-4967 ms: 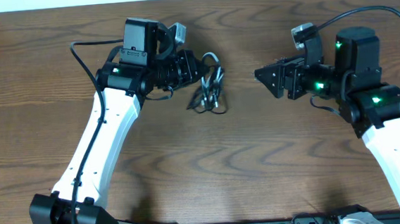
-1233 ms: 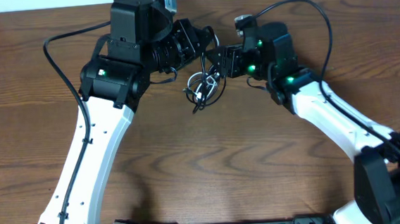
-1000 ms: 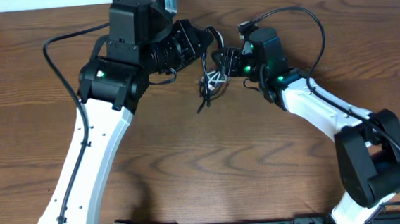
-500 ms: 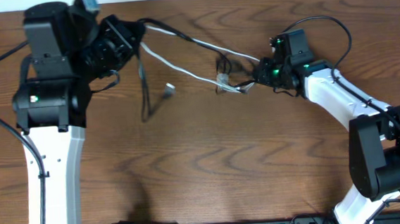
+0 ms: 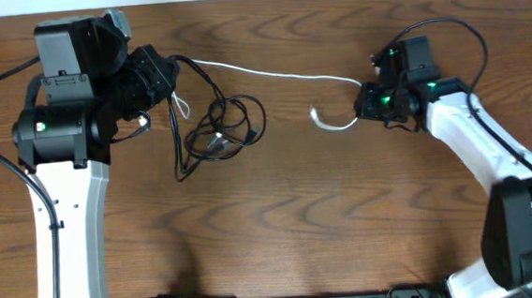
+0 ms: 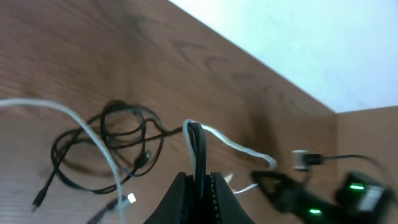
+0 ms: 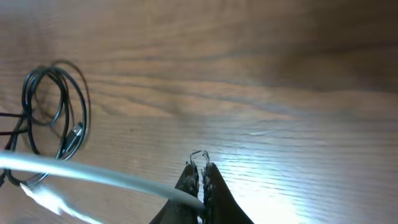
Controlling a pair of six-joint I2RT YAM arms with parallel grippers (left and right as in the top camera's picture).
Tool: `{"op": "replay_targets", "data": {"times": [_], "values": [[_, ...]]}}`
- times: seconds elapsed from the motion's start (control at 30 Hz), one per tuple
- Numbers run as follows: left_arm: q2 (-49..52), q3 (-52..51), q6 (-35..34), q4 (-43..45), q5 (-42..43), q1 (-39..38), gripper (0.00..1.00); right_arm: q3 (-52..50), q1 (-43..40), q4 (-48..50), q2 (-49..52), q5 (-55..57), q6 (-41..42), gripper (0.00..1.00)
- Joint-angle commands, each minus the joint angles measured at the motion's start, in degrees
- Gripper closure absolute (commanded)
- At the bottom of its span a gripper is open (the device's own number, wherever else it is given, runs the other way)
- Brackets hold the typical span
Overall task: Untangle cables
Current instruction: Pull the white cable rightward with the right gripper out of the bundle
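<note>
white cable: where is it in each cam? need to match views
Overhead: white cable strung across the upper middle, left to right.
Left wrist: white cable runs from centre to the right; another stretch arcs at left.
Right wrist: white cable crosses from the left edge to bottom centre.
Shared landmark: black cable tangle.
</note>
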Motion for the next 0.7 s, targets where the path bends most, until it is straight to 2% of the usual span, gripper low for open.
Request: {"op": "replay_targets", "data": {"times": [0.0, 0.03, 0.1, 0.43, 0.67], "values": [[0.31, 1.01, 5.07, -1.57, -0.94, 0.37, 0.93, 0.00, -1.75, -2.62, -5.20, 6.12, -2.84, 0.99], [0.31, 1.01, 5.53, -2.14, -0.94, 0.37, 0.92, 0.00, -2.21, -3.69, -6.34, 7.13, -3.02, 0.99], [0.31, 1.01, 6.99, -4.37, -0.96, 0.37, 0.83, 0.02, -3.98, -6.88, -9.51, 8.70, -3.28, 0.99], [5.49, -1.42, 11.85, -11.93, -0.96, 0.39, 0.83, 0.70, -7.76, -11.34, -13.73, 5.75, -3.91, 0.99], [10.29, -1.60, 13.11, -12.13, -0.96, 0.26, 0.85, 13.27, -6.93, -14.60, -13.73, -2.73, -8.41, 0.99]]}}
